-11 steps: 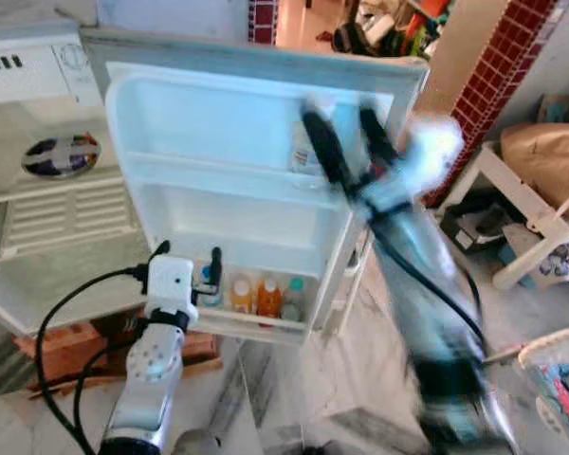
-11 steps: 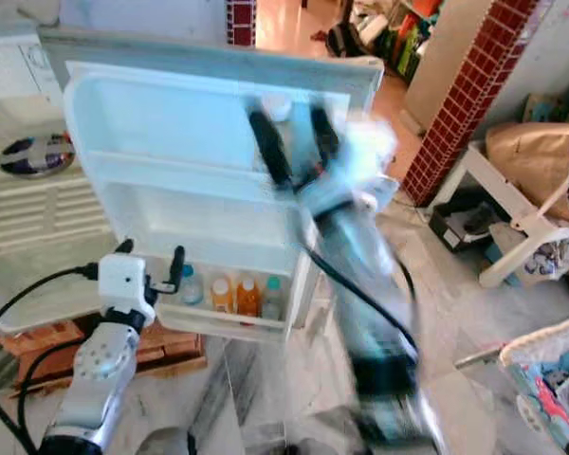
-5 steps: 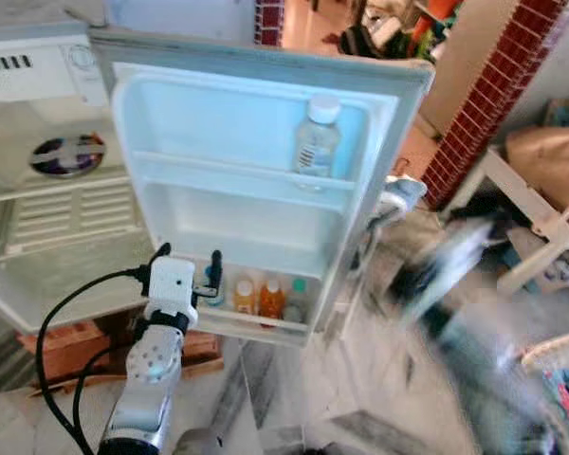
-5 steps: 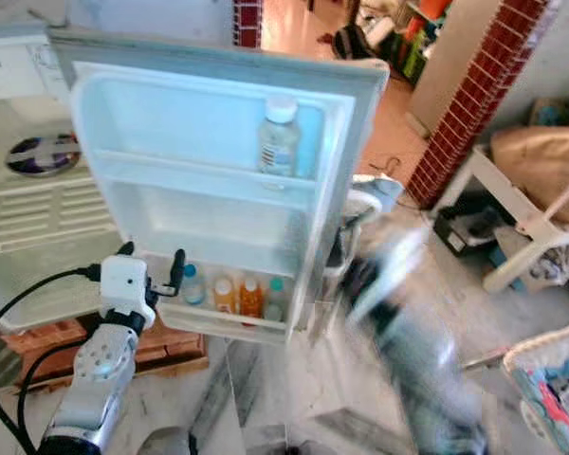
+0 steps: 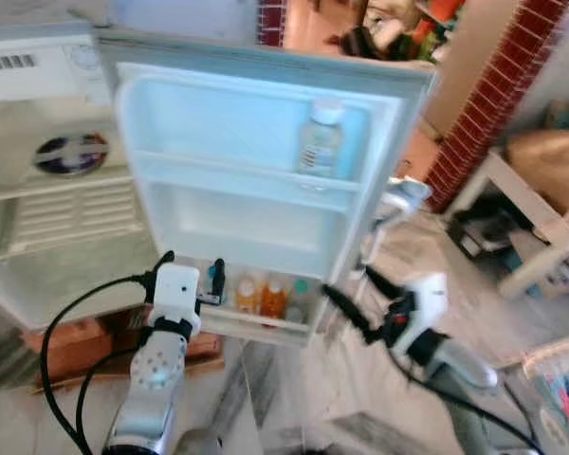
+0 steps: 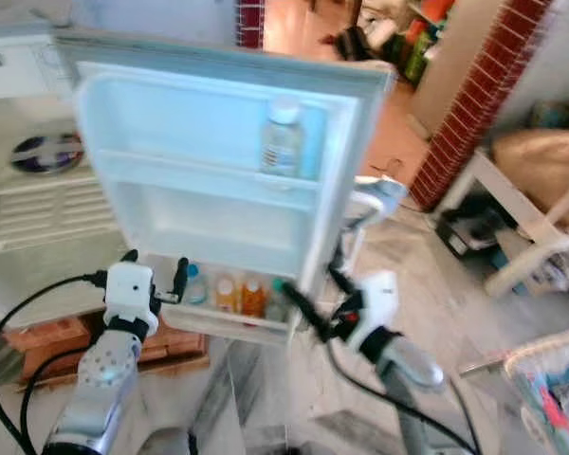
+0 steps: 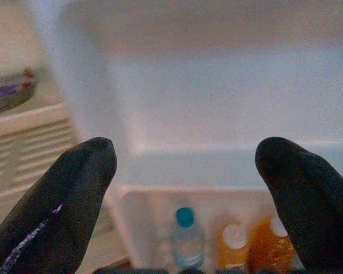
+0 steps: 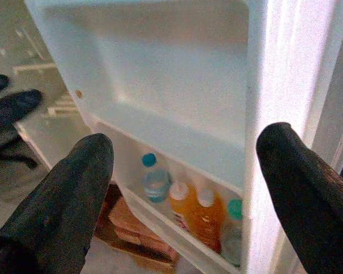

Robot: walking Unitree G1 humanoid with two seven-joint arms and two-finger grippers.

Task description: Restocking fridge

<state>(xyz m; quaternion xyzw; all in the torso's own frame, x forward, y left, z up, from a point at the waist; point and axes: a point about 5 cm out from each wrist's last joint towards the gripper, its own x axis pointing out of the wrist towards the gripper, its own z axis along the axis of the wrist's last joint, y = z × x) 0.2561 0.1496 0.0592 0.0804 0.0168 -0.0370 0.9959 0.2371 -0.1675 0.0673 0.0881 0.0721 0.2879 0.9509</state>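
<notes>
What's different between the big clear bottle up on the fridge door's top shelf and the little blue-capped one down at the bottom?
The clear bottle is larger and has a pale cap; the small blue-capped bottle is much shorter, with a blue-green cap. The clear bottle stands alone on the upper door shelf; the small one shares the bottom door shelf with two orange bottles and another bottle. Both stand upright in the open door and look see-through.

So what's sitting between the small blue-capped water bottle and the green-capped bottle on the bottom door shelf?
Two orange juice bottles stand between the blue-capped water bottle and the green-capped bottle, clearest in the right wrist view.
</notes>
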